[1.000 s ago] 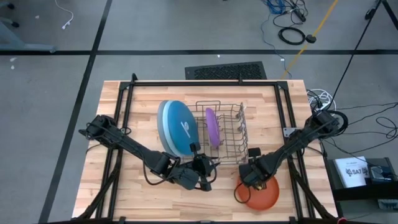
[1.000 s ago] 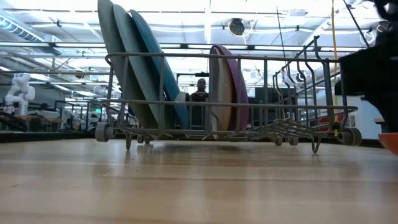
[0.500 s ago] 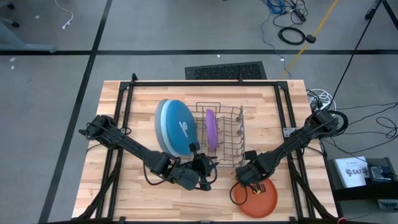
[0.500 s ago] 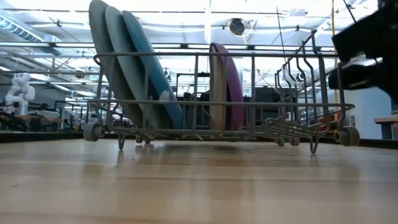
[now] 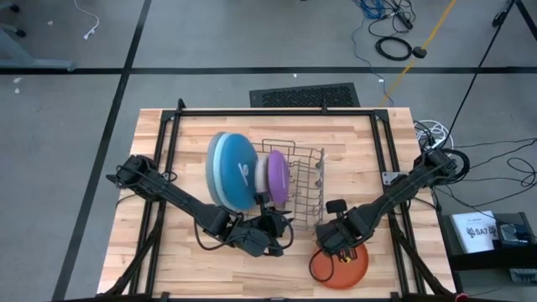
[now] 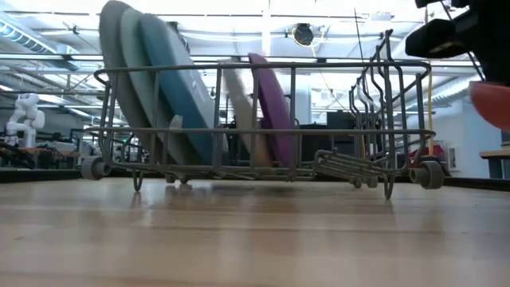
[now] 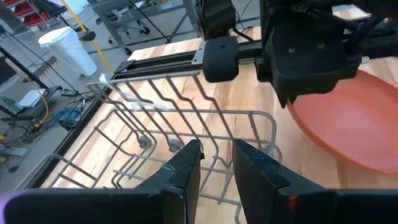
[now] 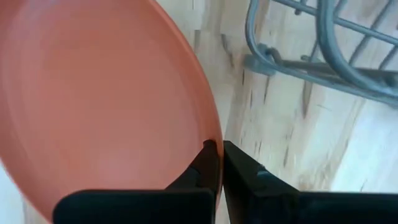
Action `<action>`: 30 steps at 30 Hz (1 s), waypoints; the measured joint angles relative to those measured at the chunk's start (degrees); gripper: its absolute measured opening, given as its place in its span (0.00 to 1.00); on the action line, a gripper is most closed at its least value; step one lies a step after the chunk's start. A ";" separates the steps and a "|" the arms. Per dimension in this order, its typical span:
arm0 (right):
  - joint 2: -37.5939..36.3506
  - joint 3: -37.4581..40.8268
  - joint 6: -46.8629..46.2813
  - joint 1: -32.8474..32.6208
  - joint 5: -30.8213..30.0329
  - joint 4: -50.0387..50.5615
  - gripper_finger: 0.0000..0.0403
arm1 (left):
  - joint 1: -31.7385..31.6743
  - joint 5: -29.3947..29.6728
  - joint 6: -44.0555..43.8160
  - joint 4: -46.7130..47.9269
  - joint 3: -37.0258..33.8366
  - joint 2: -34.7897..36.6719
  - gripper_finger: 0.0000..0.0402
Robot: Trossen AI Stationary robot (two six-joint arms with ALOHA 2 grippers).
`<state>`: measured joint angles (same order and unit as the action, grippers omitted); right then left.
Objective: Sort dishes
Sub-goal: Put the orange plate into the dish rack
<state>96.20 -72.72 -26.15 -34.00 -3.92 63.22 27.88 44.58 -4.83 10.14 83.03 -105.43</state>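
Note:
The orange-red plate (image 5: 342,268) is off the table at the near right, with my right gripper (image 5: 334,245) shut on it. The grey wire dish rack (image 5: 304,210) stands mid-table. Three large plates (image 5: 228,172) in light blue, grey and darker blue stand on edge at its left end, leaning left. The purple plate (image 5: 278,176) and a beige one (image 6: 237,104) lean beside them. My left gripper (image 7: 216,167) is at the rack's near side, with nothing between its fingers. My left gripper holds nothing, part open above the rack's near side (image 7: 219,199). It comes nearly level from the near left. The rack stays on the table. My right gripper pinches the orange-red plate's rim (image 8: 208,134) between its two fingers, pointing down from above. The plate (image 6: 492,104) hangs tilted, clear of the table.
Black frame rails (image 5: 172,159) run along the table's left, right and far sides. The rack's right half (image 5: 315,180) holds no plates. Bare wood lies to the near left and the far right. Beyond the table the low view shows a workshop.
My right gripper has gone up and a little toward the table's left, lifting the orange-red plate off the table. The dish rack has slid toward the table's left with its plates. The purple plate now leans further left.

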 joint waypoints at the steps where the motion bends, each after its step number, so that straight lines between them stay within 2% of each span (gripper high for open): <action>1: 0.00 -0.31 -0.21 -0.04 0.06 0.69 0.00 | -0.07 0.13 -0.44 -0.20 -0.11 0.00 0.24; 7: 0.00 -5.98 0.96 -1.59 -2.28 6.35 0.00 | -0.19 1.34 -0.73 -0.23 -0.97 0.00 0.24; 13: -0.02 -16.82 4.88 -2.64 -12.37 13.48 0.00 | -0.54 1.64 -0.82 -0.82 -0.97 0.00 0.24; 18: -0.09 -26.33 11.65 -3.67 -26.46 16.16 0.00 | -0.57 3.75 -0.82 -1.75 -0.97 0.00 0.24; 25: -0.11 -32.84 25.60 -3.31 -52.07 13.69 0.00 | -0.52 6.97 -0.84 -2.91 -0.97 0.00 0.24; 28: -0.15 -33.15 31.80 -1.92 -57.93 10.17 0.00 | -0.14 10.26 -0.71 -4.20 -0.97 0.00 0.24; 30: -0.15 -33.19 34.10 -0.45 -59.65 8.29 0.00 | 0.44 14.90 -0.35 -4.49 -0.97 0.00 0.24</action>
<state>96.05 -105.91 7.95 -34.45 -63.58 71.51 28.32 59.48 -5.18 5.65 82.06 -105.43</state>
